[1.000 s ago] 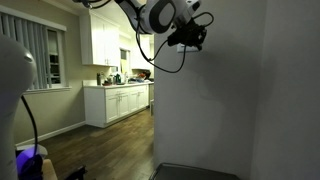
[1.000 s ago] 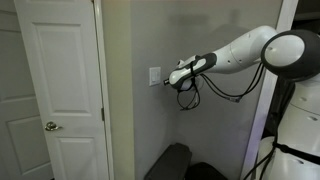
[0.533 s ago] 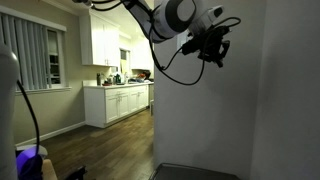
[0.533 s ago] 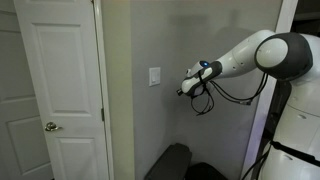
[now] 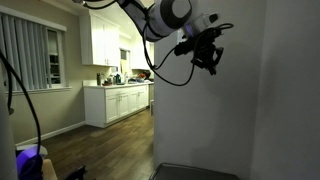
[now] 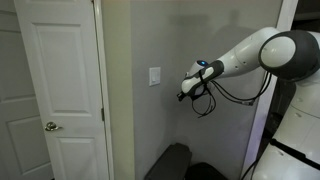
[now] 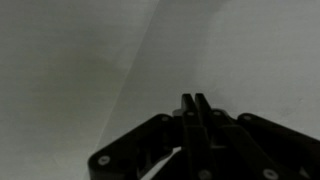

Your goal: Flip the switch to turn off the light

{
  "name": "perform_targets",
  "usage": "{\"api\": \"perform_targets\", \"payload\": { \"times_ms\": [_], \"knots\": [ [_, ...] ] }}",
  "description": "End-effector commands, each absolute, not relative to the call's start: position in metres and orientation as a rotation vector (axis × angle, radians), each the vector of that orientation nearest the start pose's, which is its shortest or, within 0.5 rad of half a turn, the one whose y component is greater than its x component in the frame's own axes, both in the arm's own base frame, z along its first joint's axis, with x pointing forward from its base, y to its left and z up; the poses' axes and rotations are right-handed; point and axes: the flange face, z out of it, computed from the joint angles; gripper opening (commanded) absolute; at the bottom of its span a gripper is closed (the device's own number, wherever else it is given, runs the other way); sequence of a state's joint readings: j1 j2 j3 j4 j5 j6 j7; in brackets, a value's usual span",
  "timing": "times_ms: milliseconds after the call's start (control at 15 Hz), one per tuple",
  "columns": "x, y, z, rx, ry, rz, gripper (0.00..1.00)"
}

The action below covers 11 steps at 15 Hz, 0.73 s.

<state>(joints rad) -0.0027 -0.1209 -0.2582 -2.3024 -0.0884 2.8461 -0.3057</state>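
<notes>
The switch (image 6: 154,77) is a small white plate on the beige wall, right of the white door. My gripper (image 6: 183,95) hangs a short way to the right of it and slightly lower, clear of the wall plate. In an exterior view the gripper (image 5: 212,62) is up high beside the wall corner, and the switch is hidden there. In the wrist view the two fingers (image 7: 194,101) are pressed together with nothing between them, facing bare wall. The switch is out of the wrist view.
A white door (image 6: 60,90) with a round knob (image 6: 47,127) stands left of the switch. A dark object (image 6: 170,160) lies on the floor below. A kitchen with white cabinets (image 5: 118,102) lies beyond the wall corner. My cable loop (image 6: 204,100) hangs under the wrist.
The gripper was at the switch one second ago, then drew back to the right along the wall. Since half a second ago it has moved down a little.
</notes>
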Motion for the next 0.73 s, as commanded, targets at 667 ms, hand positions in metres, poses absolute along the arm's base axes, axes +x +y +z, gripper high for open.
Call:
{"api": "perform_targets", "payload": {
  "times_ms": [667],
  "knots": [
    [0.5191,-0.1356,0.4698,-3.179,-0.174,-1.008,0.32]
  ]
}}
